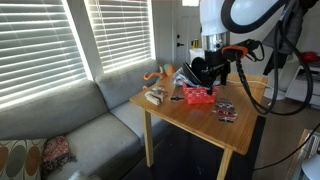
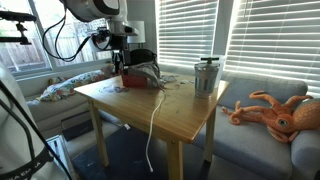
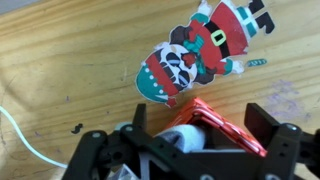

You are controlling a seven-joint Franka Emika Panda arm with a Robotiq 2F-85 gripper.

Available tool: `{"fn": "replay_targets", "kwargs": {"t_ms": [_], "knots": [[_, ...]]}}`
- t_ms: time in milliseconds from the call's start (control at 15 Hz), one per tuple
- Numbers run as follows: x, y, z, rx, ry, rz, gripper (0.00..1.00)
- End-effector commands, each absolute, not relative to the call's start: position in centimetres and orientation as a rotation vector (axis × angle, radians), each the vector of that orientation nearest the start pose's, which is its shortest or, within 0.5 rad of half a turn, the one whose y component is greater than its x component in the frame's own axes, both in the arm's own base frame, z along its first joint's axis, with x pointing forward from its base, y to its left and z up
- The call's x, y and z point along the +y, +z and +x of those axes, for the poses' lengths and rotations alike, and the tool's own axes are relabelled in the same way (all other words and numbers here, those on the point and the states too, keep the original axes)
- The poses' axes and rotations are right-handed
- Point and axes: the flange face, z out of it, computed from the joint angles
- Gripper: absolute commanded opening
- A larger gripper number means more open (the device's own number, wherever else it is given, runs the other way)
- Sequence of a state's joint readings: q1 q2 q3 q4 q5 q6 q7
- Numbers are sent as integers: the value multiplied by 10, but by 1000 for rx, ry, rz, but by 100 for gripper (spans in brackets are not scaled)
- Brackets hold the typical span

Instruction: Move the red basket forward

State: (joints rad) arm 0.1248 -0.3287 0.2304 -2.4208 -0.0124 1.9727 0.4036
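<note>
The red basket is small, bright red and latticed, and stands on the wooden table. In the wrist view it lies between the two fingers of my gripper, with a white thing inside it. The fingers are spread wide on either side of the basket's corner, and I see no clamp on it. In both exterior views the gripper hangs low over the basket.
A flat Santa-like figure lies just beside the basket. A small dark patterned item and a tan wooden object lie on the basket's other side. A metal cup, a white cable and an orange octopus plush are nearby.
</note>
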Motion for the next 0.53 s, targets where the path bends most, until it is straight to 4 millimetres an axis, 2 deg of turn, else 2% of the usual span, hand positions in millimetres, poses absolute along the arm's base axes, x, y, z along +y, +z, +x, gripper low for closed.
{"fn": "replay_targets", "kwargs": {"t_ms": [0, 467], "knots": [[149, 409, 398, -30, 99, -3218, 100], [142, 404, 411, -145, -127, -3110, 100]]}}
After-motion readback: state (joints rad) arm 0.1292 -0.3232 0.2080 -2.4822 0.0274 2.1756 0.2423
